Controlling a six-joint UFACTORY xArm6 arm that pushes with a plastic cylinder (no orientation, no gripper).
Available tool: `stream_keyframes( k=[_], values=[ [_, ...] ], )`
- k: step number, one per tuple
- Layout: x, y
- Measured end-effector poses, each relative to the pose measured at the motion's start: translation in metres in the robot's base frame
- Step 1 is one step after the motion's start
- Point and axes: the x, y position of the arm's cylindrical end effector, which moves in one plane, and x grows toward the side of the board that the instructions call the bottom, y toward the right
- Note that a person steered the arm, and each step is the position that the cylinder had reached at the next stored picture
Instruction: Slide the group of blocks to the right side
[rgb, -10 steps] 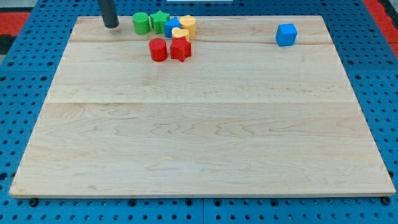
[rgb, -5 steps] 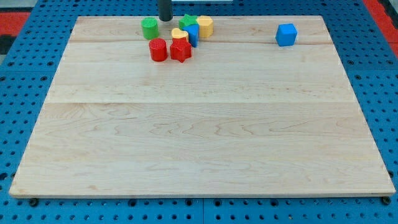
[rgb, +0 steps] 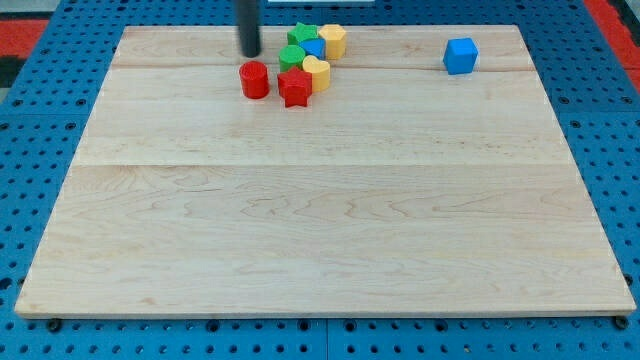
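My tip (rgb: 249, 52) stands near the board's top edge, just above and left of the red cylinder (rgb: 254, 79). To its right lies a tight cluster: a red star (rgb: 295, 88), a yellow heart (rgb: 317, 73), a green cylinder (rgb: 291, 57), a green star (rgb: 299, 36), a blue block (rgb: 314, 48) and a yellow hexagon (rgb: 332, 40). The red cylinder sits slightly apart, at the cluster's left. A blue cube (rgb: 460, 55) sits alone toward the view's top right.
The wooden board (rgb: 320, 200) lies on a blue pegboard (rgb: 30, 150). The cluster is close to the board's top edge.
My tip swept right along the top edge, then came back left and down. The green cylinder moved right into the cluster, and the cluster shifted right and tightened.
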Motion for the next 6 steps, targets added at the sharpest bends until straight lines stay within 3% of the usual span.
stream_keyframes(
  k=[1, 2, 3, 4, 5, 6],
  values=[
    [0.042, -0.018],
    [0.091, 0.03],
    [0.1, 0.069],
    [0.103, -0.009],
    [0.075, 0.018],
    [0.082, 0.084]
  ],
)
